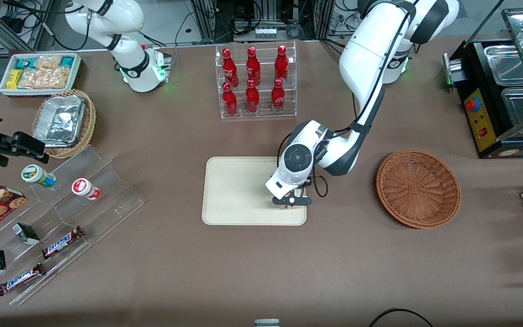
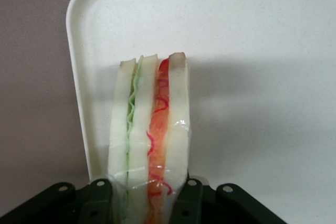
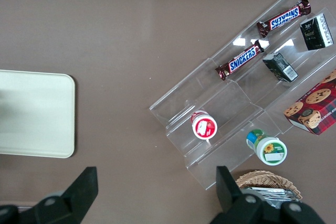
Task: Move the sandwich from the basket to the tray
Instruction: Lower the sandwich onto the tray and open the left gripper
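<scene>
Gripping: the sandwich point(image 2: 149, 140) is pinched by the gripper point(image 1: 292, 203)
Position: held over the tray point(image 1: 234, 190)
Basket point(image 1: 418, 188): nothing is seen inside

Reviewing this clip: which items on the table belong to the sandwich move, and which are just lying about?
Part of the job:
- triangular white-bread sandwich, held in the left gripper over the tray
- flat cream rectangular tray
- round reddish-brown wicker basket, now empty

Lying about:
- red bottles in a clear rack
- tan wicker basket with foil container
- white bin of snack packets
- Snickers bars
</scene>
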### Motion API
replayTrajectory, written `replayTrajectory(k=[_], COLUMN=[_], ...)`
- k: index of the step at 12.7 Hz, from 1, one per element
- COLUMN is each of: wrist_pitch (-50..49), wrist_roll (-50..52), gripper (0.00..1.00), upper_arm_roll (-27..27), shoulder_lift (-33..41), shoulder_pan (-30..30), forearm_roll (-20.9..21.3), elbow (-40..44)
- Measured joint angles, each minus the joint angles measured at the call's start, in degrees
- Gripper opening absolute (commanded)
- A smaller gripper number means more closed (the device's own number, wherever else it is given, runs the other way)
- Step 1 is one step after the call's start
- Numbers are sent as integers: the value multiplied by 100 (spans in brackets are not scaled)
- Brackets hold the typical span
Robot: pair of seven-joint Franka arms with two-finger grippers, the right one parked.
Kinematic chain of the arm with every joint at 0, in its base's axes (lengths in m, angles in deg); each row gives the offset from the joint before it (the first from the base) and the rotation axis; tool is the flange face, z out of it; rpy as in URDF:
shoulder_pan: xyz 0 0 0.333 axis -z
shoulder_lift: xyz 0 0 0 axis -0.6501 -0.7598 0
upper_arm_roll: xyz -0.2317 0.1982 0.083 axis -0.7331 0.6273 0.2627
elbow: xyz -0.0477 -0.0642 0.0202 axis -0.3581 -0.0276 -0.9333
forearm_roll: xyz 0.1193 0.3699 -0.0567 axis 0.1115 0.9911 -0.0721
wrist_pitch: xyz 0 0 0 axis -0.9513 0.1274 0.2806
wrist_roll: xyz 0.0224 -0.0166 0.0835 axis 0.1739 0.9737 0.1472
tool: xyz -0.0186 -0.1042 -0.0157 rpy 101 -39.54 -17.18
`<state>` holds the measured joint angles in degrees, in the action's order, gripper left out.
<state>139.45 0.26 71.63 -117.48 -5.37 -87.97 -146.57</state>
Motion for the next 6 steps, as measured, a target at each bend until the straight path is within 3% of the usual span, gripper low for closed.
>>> replayTrajectory(k=[2, 6], wrist_pitch=[0, -10], wrist_roll=[-10, -12], gripper=[70, 87], upper_arm_roll=[0, 0], shoulder_lift=[0, 25], shoulder_pan=[0, 0], forearm_roll=[13, 13], elbow=[0, 78])
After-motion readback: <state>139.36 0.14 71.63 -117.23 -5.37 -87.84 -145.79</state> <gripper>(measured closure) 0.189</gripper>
